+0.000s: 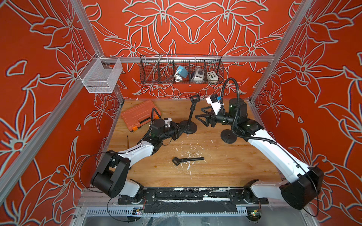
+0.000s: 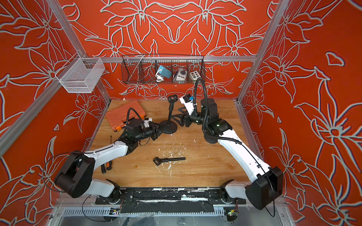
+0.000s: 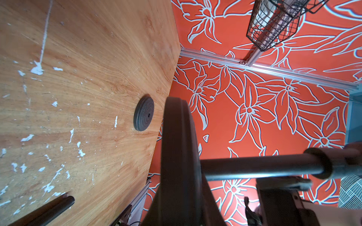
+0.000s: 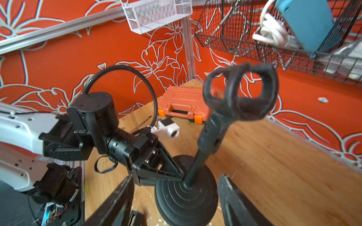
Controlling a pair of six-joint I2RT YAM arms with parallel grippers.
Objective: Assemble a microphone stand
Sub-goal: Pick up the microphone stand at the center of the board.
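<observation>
Near the tabletop's (image 1: 225, 168) back edge, the left gripper (image 1: 181, 130) clamps the stand's (image 1: 191, 115) base; the right gripper (image 1: 200, 115) gapes beside it.

Orange floral walls (image 1: 195, 23), aluminium frame (image 1: 244, 58), white-flecked wooden tabletop (image 1: 225, 170), black wire basket (image 1: 150, 72)

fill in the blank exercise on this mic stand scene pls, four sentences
The left gripper is shut on the round ___ of the upright stand.
The right gripper beside it is ___, holding nothing.
A spare pole lies ___ on the table.
The tool case is coloured ___.
Missing words: base, open, flat, orange.
</observation>
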